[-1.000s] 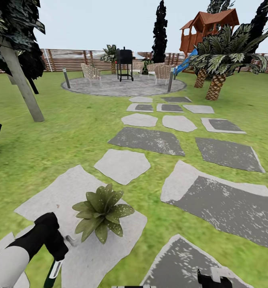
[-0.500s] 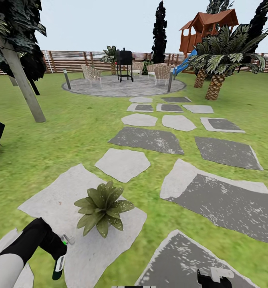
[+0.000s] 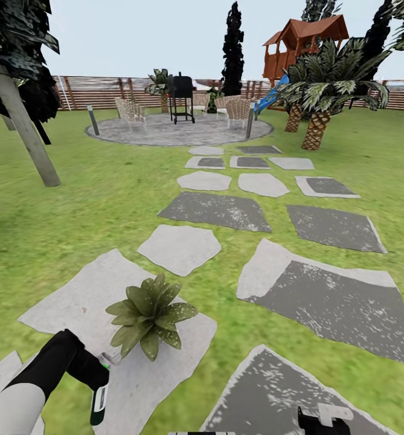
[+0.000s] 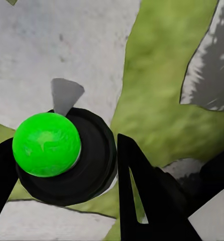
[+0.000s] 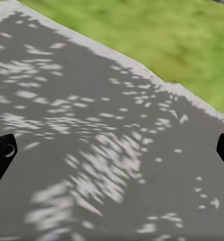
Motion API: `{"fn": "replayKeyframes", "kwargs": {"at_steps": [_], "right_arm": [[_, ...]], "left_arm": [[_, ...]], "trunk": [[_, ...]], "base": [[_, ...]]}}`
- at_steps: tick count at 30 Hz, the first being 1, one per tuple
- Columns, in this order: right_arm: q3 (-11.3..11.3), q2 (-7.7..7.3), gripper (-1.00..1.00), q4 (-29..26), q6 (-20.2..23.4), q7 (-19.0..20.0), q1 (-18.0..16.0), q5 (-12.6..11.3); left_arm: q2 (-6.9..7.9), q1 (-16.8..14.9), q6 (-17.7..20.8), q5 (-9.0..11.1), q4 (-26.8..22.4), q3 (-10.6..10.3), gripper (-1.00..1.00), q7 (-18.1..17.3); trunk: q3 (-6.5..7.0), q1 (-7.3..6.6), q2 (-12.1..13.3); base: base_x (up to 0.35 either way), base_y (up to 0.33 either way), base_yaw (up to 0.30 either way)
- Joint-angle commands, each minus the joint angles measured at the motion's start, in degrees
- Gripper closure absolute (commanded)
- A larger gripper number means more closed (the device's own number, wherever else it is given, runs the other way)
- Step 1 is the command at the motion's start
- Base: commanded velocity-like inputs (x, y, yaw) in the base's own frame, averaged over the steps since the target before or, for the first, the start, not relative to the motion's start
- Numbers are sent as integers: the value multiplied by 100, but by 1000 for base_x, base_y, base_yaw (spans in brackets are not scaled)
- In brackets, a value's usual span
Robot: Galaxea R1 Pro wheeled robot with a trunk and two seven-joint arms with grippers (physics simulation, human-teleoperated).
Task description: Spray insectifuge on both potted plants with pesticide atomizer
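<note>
Left gripper (image 3: pixel 96 377), black, low at the head view's left corner, is clamped round the slim dark green pesticide atomizer (image 3: pixel 99 403) w/ white label band; bottle hangs down from the fingers over a pale grey stepping stone (image 3: pixel 75 302), its top near the gripper. In left wrist view the bottle shows end-on as a dark round body w/ a bright green knob (image 4: pixel 46 144), black fingers (image 4: pixel 147 196) either side & touching it. Just beyond the gripper, on that same pale stone, sits one potted plant (image 3: pixel 147 314), a low rosette of broad pointed green leaves w/ pale speckles, close to the bottle but apart from it. Right gripper (image 5: pixel 112 150) hangs over a dark grey speckled slab (image 5: pixel 92 150), fingertips wide apart at the frame edges, nothing btwn them. Further off: green lawn (image 3: pixel 105 199), more stepping stones leading to a round grey paved patio (image 3: pixel 177 130) w/ black grill (image 3: pixel 182 96), brown slatted fence (image 3: pixel 105 90), scaly-trunked palms (image 3: pixel 316 115), wooden play tower (image 3: pixel 301 42).
</note>
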Motion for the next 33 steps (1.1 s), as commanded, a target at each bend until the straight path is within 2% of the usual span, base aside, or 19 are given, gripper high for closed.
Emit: {"fn": "replayKeyframes", "kwargs": {"at_steps": [1,8,12,14,16,18,25,27,29,33], "right_arm": [[-36,-7,-100,9,-16,-24,-2,62],[-35,-28,-100,6,-14,-24,-3,64],[-30,-2,-100,3,-16,-24,-4,63],[-29,9,-100,3,-16,-24,-4,63],[-29,12,-100,3,-16,-24,-4,63],[-29,15,-100,3,-16,-24,-4,63],[-29,19,-100,3,-16,-24,-4,63],[-29,16,-100,3,-16,-24,-4,63],[-31,15,-100,3,-15,-24,-4,63],[-30,15,-100,3,-16,-28,-4,62]], "left_arm": [[-8,-3,48,-49,-8,30,100,-43],[1,-3,57,-66,37,50,100,-37],[3,-3,58,-67,68,54,100,-30],[1,-3,61,-62,76,54,100,121],[0,-3,65,-21,78,59,100,354],[0,-3,66,-1,79,62,100,430],[-22,5,66,37,87,54,100,462],[-42,4,66,38,88,54,100,460],[-137,4,66,28,88,58,100,465],[-182,6,68,30,96,55,100,470]], "trunk": [[-5,-1,-2],[-5,-1,-2],[-5,-1,-2],[-5,-1,-2],[-5,-1,-2],[-5,-1,-2],[-5,-1,-2],[-5,-1,-2],[-5,-1,-2],[-5,-1,-2]], "base": [[0,0,-6],[0,-9,-1],[0,-209,0],[0,-264,27],[0,-271,178],[0,-272,245],[73,-283,223],[233,-242,35],[278,-192,8],[184,-95,6]]}}
